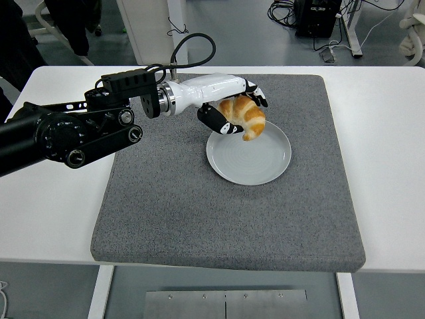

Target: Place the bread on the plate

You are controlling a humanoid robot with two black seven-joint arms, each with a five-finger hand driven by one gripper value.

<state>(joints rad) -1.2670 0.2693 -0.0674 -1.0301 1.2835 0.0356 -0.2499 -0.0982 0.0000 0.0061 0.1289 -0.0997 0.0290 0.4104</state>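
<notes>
A golden croissant hangs in my left hand, whose fingers are curled around it. The bread is over the far left rim of the pale grey plate, its lower tip still several centimetres above the plate's surface. The plate lies on the dark grey mat, right of the middle. My left arm reaches in from the left edge, its white forearm pointing at the plate. The right arm does not show.
The mat covers most of the white table. Beyond the table's far edge there are cables and desk legs on the floor.
</notes>
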